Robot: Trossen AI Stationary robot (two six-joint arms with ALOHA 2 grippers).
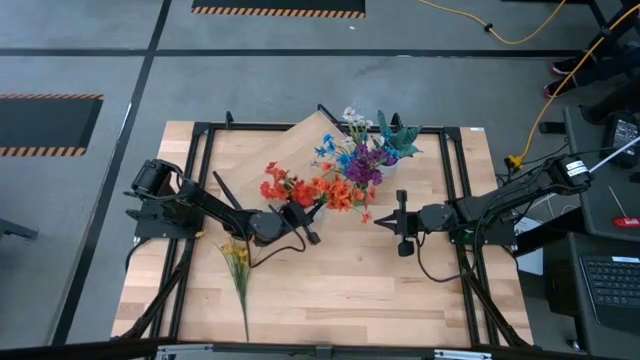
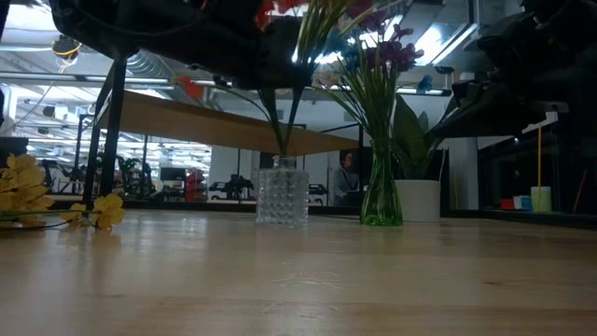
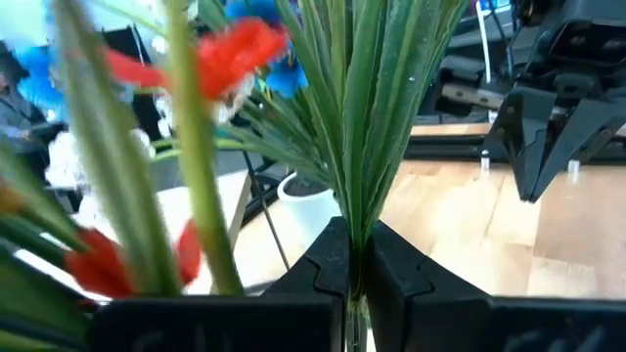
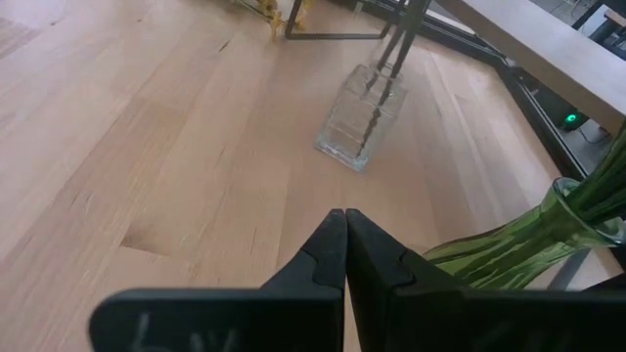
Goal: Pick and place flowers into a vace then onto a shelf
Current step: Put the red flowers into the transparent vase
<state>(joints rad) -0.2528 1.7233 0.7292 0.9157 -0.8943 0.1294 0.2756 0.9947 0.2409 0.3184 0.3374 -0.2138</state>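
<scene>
Left claw: closed tight on a bundle of thin green stems, above the clear square vase near the middle of the surface; it carries the red-orange flowers.
Right claw: pressed shut and empty, waiting just right of the surface's centre, pointed toward the left arm.
Flowers, where: the red-orange spray is in the left claw, its stem ends reaching down into the square vase; a purple, blue and white bunch stands in the green glass vase toward the far edge; a yellow spray lies loose near the front-left corner.
Shelf: a light plank on black legs along the far side; no vase stands on it yet.
Step in hand: seating the red-orange stems in the square vase, as I read it.
Doing it well: keep the stems upright, lower them until the ends reach the bottom, and open only then, so the light vase is not tipped.
High view only: the overall layout, and that the blooms overlap the second bunch.
Low view only: the shelf's clearance.
Right wrist view only: the stems seen through the vase's glass wall.
</scene>
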